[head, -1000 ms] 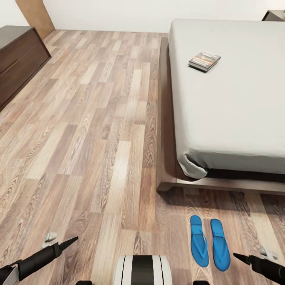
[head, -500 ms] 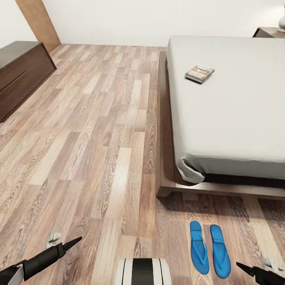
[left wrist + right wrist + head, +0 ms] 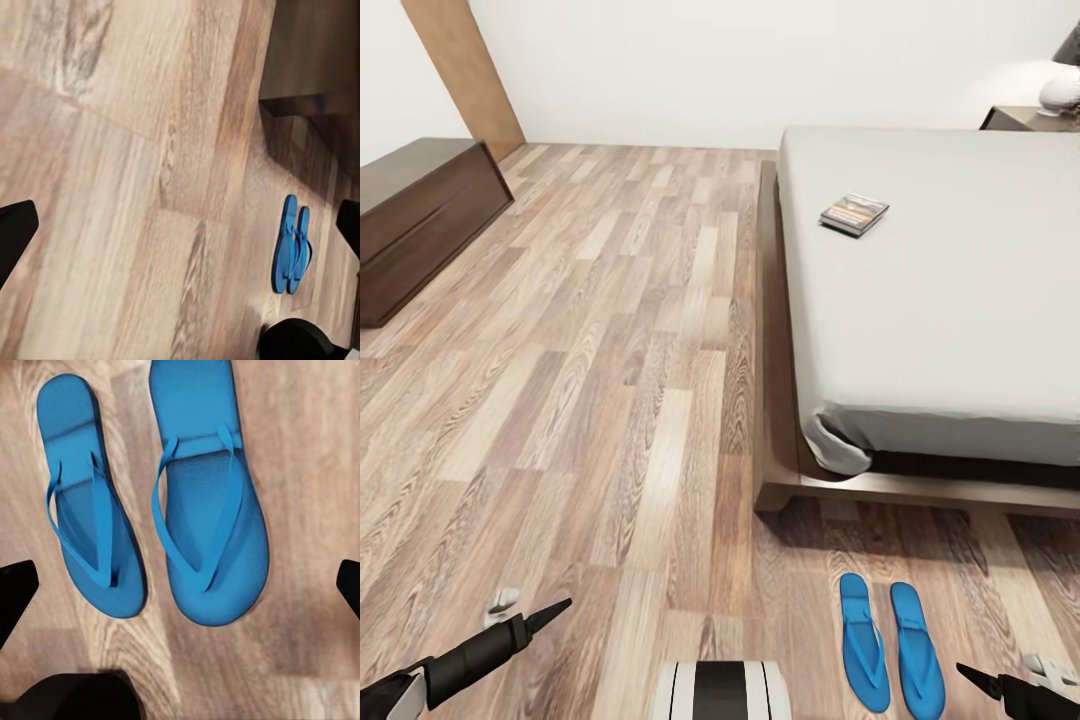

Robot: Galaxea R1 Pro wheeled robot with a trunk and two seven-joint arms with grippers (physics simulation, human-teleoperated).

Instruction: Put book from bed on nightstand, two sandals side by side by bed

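The book (image 3: 854, 213) lies flat on the pale mattress of the bed (image 3: 960, 330), near its left side. The two sandals (image 3: 862, 640) (image 3: 918, 652), bright blue, lie side by side on the wood floor just off the bed's foot corner. One nightstand (image 3: 1020, 118) shows at the far right behind the bed. My left gripper (image 3: 545, 615) hovers low over bare floor, open (image 3: 180, 225). My right gripper (image 3: 972, 677) hangs just right of the sandals, open (image 3: 180, 585) above the pair (image 3: 206, 510) (image 3: 90, 525), holding nothing.
A long dark dresser (image 3: 420, 215) stands against the left wall, with a brown door panel (image 3: 460, 70) behind it. A lamp (image 3: 1060, 85) sits on the nightstand. Wide wood floor (image 3: 620, 330) stretches between dresser and bed. The bed's dark frame corner (image 3: 775, 490) juts out low.
The whole head view has shifted, so the camera moved: bed, book and sandals sit lower in the picture and the nightstand with its lamp came in. Both arms barely moved.
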